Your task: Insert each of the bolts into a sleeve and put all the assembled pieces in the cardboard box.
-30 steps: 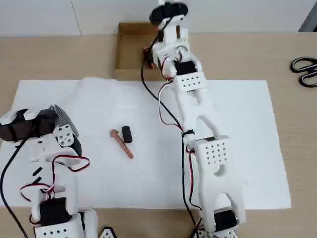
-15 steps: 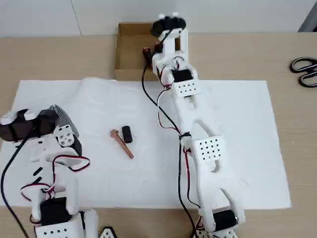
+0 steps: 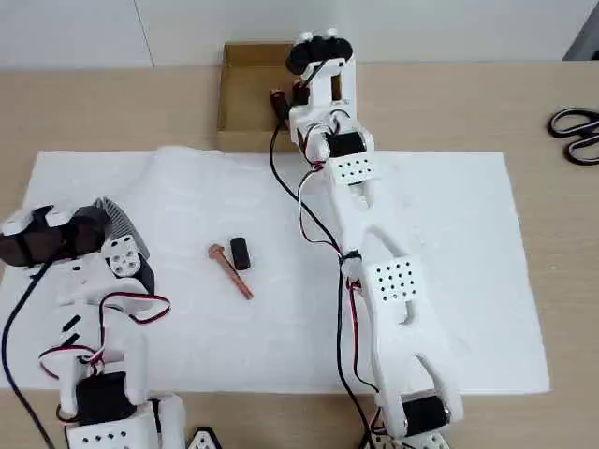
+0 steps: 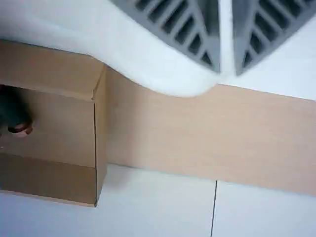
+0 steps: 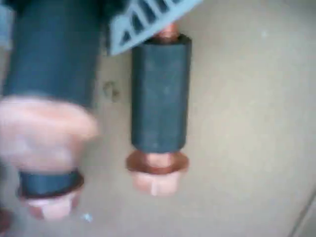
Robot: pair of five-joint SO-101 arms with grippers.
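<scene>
At the tabletop's far edge the right claw (image 3: 281, 101) hangs over the cardboard box (image 3: 243, 105); whether it grips cannot be told. A sleeved bolt (image 5: 159, 113) lies on the box floor just beside the claw.

I find no text, label, number or sign that I can read from here: nothing legible on the open brown cardboard box (image 3: 245, 94), the white foam sheet (image 3: 234, 337) or the black-handled metal scissors (image 3: 576, 134).

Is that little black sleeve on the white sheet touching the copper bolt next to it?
Cannot tell. The high view shows the sleeve lying close beside the bolt, but neither a gap nor contact shows plainly between them.
</scene>
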